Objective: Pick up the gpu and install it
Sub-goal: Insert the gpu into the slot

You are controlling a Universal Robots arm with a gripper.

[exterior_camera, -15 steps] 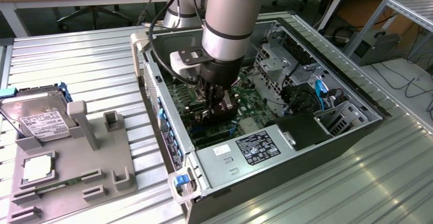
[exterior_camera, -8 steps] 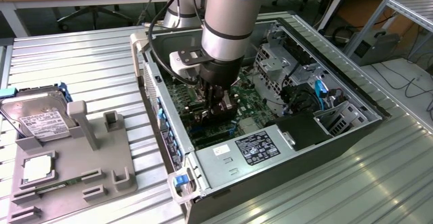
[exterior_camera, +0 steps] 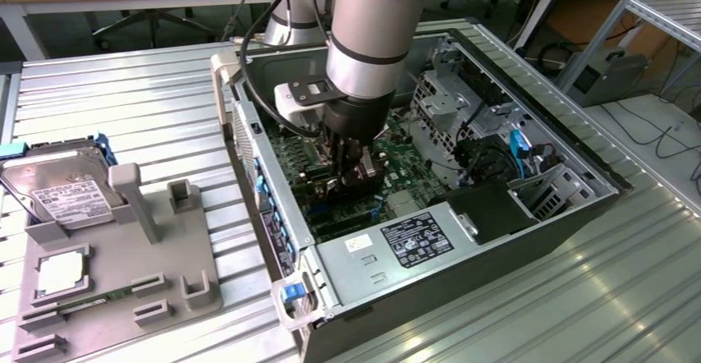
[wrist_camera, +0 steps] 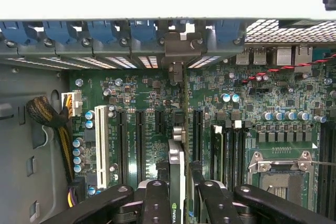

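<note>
Wrist view: the gpu [wrist_camera: 178, 171] stands on edge between the gripper [wrist_camera: 178, 203] fingers [wrist_camera: 156, 203], clamped narrow on the card from both sides; card runs edge-on away from the camera over the green motherboard [wrist_camera: 220, 103], its far end up against the metal bracket [wrist_camera: 181, 51] at the rear slot wall; black expansion slots [wrist_camera: 140, 142] lie just beside it on either side, a white slot [wrist_camera: 101, 145] further out; whether the card edge is fully seated in its slot can't be told. Blue slot latches [wrist_camera: 100, 31] line the rear wall; empty CPU socket [wrist_camera: 278, 169] sits well apart from the card; a braided cable bundle [wrist_camera: 44, 114] at the opposite side.

Exterior view: the gripper [exterior_camera: 353, 178] reaches down inside the open computer case [exterior_camera: 460, 248], arm [exterior_camera: 378, 26] vertical above it; card itself is hard to make out there behind the fingers. On the exterior view's left, well apart from the case, a grey fixture [exterior_camera: 164, 248] on the metal table [exterior_camera: 526, 314] holds a hard drive [exterior_camera: 66, 186] at the far end and a CPU chip [exterior_camera: 61, 271] nearer.
</note>
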